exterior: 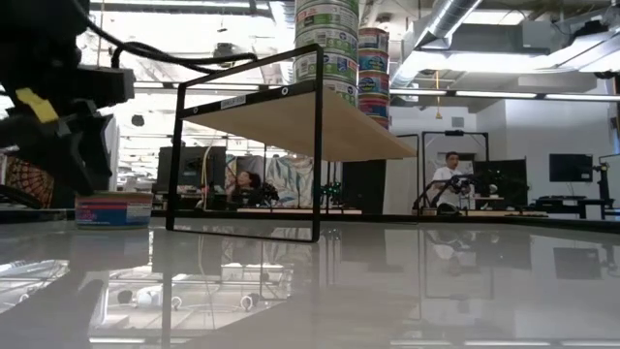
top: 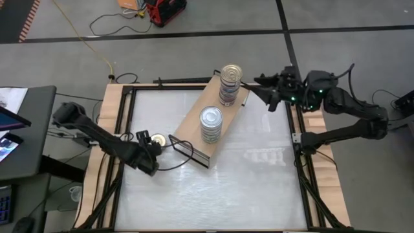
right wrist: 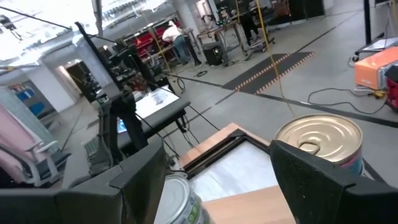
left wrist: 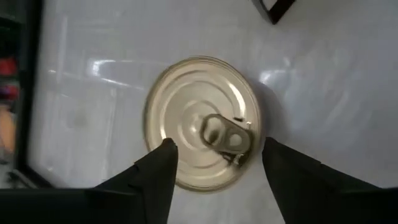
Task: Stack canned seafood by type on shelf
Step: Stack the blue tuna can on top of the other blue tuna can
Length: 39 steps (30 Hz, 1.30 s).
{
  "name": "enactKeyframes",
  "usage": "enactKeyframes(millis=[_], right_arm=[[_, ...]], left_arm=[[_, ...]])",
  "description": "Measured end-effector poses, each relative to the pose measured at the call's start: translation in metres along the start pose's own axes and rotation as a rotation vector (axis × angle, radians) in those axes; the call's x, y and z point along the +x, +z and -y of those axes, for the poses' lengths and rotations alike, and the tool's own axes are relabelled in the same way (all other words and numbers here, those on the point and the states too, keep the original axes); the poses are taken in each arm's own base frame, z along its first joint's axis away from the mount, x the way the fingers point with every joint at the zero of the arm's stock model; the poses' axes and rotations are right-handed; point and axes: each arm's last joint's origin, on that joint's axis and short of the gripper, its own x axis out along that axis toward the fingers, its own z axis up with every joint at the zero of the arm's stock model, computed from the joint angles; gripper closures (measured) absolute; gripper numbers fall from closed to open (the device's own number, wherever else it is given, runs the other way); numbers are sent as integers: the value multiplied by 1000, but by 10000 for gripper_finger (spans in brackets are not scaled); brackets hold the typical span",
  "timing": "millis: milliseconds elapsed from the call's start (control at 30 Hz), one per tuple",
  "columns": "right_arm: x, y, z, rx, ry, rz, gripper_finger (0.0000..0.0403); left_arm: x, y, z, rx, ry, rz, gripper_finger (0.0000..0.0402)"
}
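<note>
The tan plywood shelf [top: 206, 120] stands slantwise on the white table on a dark frame [exterior: 247, 160]. On its top are two stacks of tins: a gold-lidded stack [top: 230, 83] at its far end and a silver-lidded stack [top: 211, 123] nearer the middle. One gold-lidded tin [left wrist: 202, 121] with a pull tab [top: 157, 139] lies flat on the table left of the shelf. My left gripper [left wrist: 217, 174] hangs over it, open, pointing down, one finger on either side of the tin. My right gripper [right wrist: 217, 180] is open, beside the gold stack [right wrist: 320, 140] on its right.
Wooden rails [top: 113, 110] and a dark frame edge the table. The shelf's dark frame corner [left wrist: 273, 9] stands close to the lone tin. A thin cable [top: 174, 162] loops from the left arm. People stand in the room [exterior: 448, 174] beyond the table.
</note>
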Motion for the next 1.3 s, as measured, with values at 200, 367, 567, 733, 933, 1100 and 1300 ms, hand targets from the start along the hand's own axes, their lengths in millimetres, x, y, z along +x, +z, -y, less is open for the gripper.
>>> enactKeyframes(millis=[200, 367, 567, 733, 933, 1100, 1300], right_arm=[[-1, 0, -1, 48, 4, -1, 92], [-1, -2, -4, 67, 15, -6, 92], [-2, -2, -7, 68, 0, 7, 92], [-2, -3, -7, 84, 2, 6, 92], [-2, -3, -8, 84, 10, 2, 92], [-3, -4, -11, 77, 26, -6, 92], [-4, -5, -13, 77, 32, -9, 92]], left_arm=[[8, -3, 11, 86, 29, 8, 215], [13, -6, 16, 120, 58, 3, 250], [19, -5, 23, 126, 53, -8, 282], [14, -3, 22, 67, 0, 0, 293], [3, -3, 20, 24, -166, 38, 307], [-1, -3, 16, -72, -200, 46, 314], [-1, -2, 19, -42, -235, 50, 315]])
